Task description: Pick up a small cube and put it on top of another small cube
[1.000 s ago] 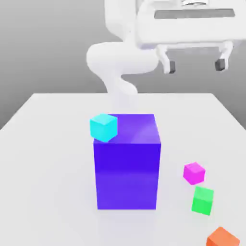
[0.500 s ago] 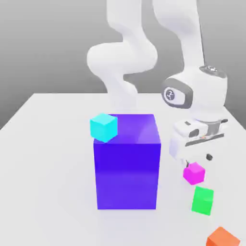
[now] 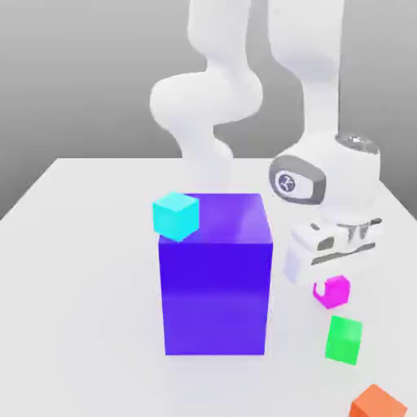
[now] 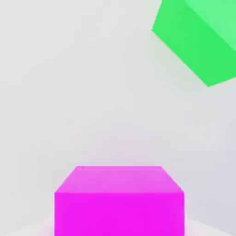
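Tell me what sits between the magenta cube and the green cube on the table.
Nothing: in the hand view, only bare white table separates the magenta cube from the green cube; the exterior view shows the same gap.

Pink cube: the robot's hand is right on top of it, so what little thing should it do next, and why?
Probably close the fingers on the magenta cube and lift it a little. In the exterior view the gripper sits low over that cube on the table, and in the hand view the cube is centred just below the camera. The green cube lies close beside it, a likely place to stack.
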{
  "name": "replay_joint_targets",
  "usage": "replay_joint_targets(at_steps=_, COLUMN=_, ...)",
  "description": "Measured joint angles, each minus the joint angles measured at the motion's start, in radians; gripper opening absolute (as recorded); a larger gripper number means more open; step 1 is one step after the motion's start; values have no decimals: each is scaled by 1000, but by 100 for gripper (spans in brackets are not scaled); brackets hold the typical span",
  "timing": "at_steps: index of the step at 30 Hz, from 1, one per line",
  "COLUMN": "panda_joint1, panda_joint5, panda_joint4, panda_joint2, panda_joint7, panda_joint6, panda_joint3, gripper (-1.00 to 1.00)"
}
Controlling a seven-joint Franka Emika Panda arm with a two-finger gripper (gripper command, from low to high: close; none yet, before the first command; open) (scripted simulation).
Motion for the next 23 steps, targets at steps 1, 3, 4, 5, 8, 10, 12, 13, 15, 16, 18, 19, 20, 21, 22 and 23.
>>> replay_joint_targets(at_steps=1, panda_joint1=0, panda_joint5=52, panda_joint4=-8, panda_joint2=-36, panda_joint7=-38, panda_joint6=-28, panda_joint3=14, gripper=-100)
replay_joint_targets(at_steps=3, panda_joint1=14, panda_joint5=127, panda_joint4=-18, panda_joint2=-101, panda_joint7=-102, panda_joint6=-83, panda_joint3=23, gripper=-100)
replay_joint_targets(at_steps=4, panda_joint1=27, panda_joint5=141, panda_joint4=-4, panda_joint2=-112, panda_joint7=-141, panda_joint6=-108, panda_joint3=12, gripper=-100)
replay_joint_targets(at_steps=5, panda_joint1=40, panda_joint5=147, panda_joint4=15, panda_joint2=-117, panda_joint7=-182, panda_joint6=-132, panda_joint3=-5, gripper=-100)
replay_joint_targets(at_steps=8, panda_joint1=35, panda_joint5=149, panda_joint4=87, panda_joint2=-114, panda_joint7=-312, panda_joint6=-201, panda_joint3=-67, gripper=-100)
replay_joint_targets(at_steps=10, panda_joint1=4, panda_joint5=146, panda_joint4=138, panda_joint2=-109, panda_joint7=-400, panda_joint6=-247, panda_joint3=-95, gripper=-100)
replay_joint_targets(at_steps=12, panda_joint1=-57, panda_joint5=143, panda_joint4=190, panda_joint2=-103, panda_joint7=-489, panda_joint6=-293, panda_joint3=-93, gripper=-100)
replay_joint_targets(at_steps=13, panda_joint1=-89, panda_joint5=140, panda_joint4=215, panda_joint2=-99, panda_joint7=-532, panda_joint6=-315, panda_joint3=-89, gripper=-100)
replay_joint_targets(at_steps=15, panda_joint1=-117, panda_joint5=128, panda_joint4=248, panda_joint2=-67, panda_joint7=-579, panda_joint6=-316, panda_joint3=-75, gripper=-100)
replay_joint_targets(at_steps=16, panda_joint1=-108, panda_joint5=117, panda_joint4=254, panda_joint2=-37, panda_joint7=-580, panda_joint6=-293, panda_joint3=-71, gripper=-100)
replay_joint_targets(at_steps=18, panda_joint1=-105, panda_joint5=91, panda_joint4=262, panda_joint2=30, panda_joint7=-568, panda_joint6=-234, panda_joint3=-72, gripper=-100)
replay_joint_targets(at_steps=19, panda_joint1=-100, panda_joint5=78, panda_joint4=264, panda_joint2=66, panda_joint7=-559, panda_joint6=-201, panda_joint3=-79, gripper=-100)
replay_joint_targets(at_steps=20, panda_joint1=-96, panda_joint5=68, panda_joint4=266, panda_joint2=91, panda_joint7=-553, panda_joint6=-178, panda_joint3=-85, gripper=100)
replay_joint_targets(at_steps=21, panda_joint1=-96, panda_joint5=68, panda_joint4=266, panda_joint2=91, panda_joint7=-553, panda_joint6=-178, panda_joint3=-85, gripper=100)
replay_joint_targets(at_steps=22, panda_joint1=-96, panda_joint5=68, panda_joint4=266, panda_joint2=91, panda_joint7=-553, panda_joint6=-178, panda_joint3=-85, gripper=100)
replay_joint_targets(at_steps=23, panda_joint1=-96, panda_joint5=68, panda_joint4=266, panda_joint2=91, panda_joint7=-553, panda_joint6=-178, panda_joint3=-85, gripper=100)
